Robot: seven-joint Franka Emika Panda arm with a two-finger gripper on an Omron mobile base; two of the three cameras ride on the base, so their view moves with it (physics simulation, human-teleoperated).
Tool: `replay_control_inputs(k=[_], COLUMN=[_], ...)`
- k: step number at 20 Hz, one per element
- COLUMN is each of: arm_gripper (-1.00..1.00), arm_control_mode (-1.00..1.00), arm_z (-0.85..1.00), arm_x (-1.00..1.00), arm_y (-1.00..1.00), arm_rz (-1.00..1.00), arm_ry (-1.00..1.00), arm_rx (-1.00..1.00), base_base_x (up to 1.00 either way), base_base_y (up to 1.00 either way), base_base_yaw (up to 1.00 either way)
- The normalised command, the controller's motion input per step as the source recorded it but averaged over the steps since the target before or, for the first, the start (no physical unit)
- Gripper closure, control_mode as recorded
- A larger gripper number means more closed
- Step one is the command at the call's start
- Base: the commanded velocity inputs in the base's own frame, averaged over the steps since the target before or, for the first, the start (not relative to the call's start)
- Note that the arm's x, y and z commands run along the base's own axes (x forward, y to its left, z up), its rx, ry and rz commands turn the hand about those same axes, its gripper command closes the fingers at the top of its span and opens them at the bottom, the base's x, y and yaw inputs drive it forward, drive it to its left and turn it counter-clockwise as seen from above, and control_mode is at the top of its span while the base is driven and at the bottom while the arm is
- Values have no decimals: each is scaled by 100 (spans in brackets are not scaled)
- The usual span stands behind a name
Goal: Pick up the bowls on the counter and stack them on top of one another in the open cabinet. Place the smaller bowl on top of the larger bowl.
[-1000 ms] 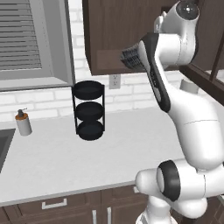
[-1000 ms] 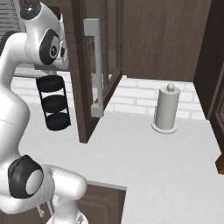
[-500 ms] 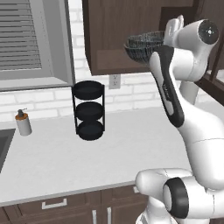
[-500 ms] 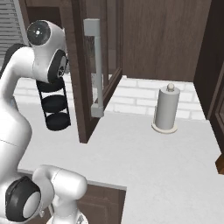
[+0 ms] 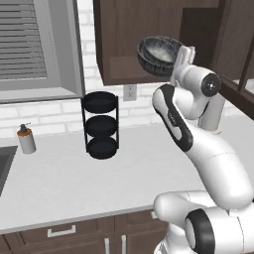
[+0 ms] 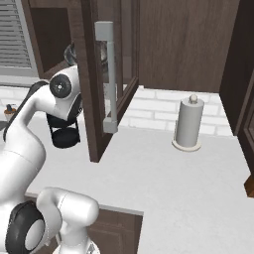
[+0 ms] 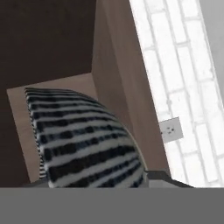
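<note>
Change: the arm has swung forward, moving the bowl [image 5: 159, 55] at about the same height to the open cabinet [image 5: 130, 39] mouth.
Meaning: placing looks close.
Fingers: hidden behind the bowl; grip width unclear, though they seem to carry it.
Cabinet shelf [image 7: 22, 131]: bare wood under the bowl.
Rack [image 5: 100, 125]: on the bench [image 5: 64, 178], tiers look empty.

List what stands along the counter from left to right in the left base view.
Small white soap dispenser with dark pump → black three-tier round rack → white robot arm holding the wide dark grey ribbed bowl up high.
</note>
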Motion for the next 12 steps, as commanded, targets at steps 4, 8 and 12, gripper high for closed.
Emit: replay_control_inputs(k=[4, 8, 12], arm_gripper=[-100, -100, -100], arm_control_mode=[-100, -100, -100], arm_z=[-5, -35, -3], arm_x=[13, -61, -80], arm_y=[1, 2, 0], arm_rz=[0, 1, 0], arm_ry=[1, 4, -19], arm_rx=[0, -4, 0], base_base_x=[0, 0, 0], base_base_y=[0, 0, 0], base_base_yaw=[0, 0, 0])
